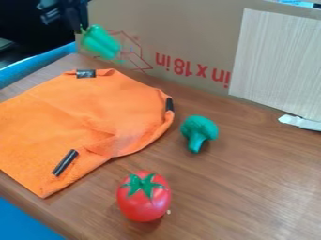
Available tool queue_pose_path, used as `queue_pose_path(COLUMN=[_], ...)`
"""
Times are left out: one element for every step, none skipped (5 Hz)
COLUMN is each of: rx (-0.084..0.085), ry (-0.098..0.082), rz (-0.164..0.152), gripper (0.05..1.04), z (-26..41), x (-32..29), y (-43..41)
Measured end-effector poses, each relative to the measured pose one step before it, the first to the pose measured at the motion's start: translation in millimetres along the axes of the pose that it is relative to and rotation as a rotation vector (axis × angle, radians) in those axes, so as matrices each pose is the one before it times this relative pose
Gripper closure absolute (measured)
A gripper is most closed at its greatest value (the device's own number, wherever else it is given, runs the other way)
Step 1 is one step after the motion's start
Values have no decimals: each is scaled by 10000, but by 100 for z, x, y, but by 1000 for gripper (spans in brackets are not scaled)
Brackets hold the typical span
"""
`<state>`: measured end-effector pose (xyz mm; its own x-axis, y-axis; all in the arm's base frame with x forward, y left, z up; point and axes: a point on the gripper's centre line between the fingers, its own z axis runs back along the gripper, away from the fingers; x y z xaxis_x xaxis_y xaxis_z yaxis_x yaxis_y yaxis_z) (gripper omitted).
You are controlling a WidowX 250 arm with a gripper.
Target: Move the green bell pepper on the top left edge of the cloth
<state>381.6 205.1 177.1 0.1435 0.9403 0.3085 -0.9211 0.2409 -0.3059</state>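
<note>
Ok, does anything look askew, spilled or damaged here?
The orange cloth lies rumpled and creased instead of flat. A white scrap sits at the foot of the pale panel, looking stray. Nothing looks spilled.

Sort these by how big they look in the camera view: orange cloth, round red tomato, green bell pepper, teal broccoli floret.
Orange cloth
Round red tomato
Green bell pepper and teal broccoli floret: too alike to rank

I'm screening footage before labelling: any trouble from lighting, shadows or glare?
In the camera view, the black gripper blends into the dark upper-left background, the tomato shows small highlights above a soft shadow, and the table carries a pale sheen.
</note>
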Motion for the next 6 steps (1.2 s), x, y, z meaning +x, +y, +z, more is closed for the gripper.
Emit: queue_pose_path(rx=[-8, -34, -151, -137, 136, 110], ry=[-247, 31, 70, -156, 160, 311], rz=[617, 354, 308, 17, 141, 154], gripper=[1000, 1000, 1000, 1000, 1000, 972], z=[-1235, -1655, -1379, -892, -1326, -403], x=[889, -275, -263, -144, -17, 561], y=[809, 650, 636, 308, 98, 156])
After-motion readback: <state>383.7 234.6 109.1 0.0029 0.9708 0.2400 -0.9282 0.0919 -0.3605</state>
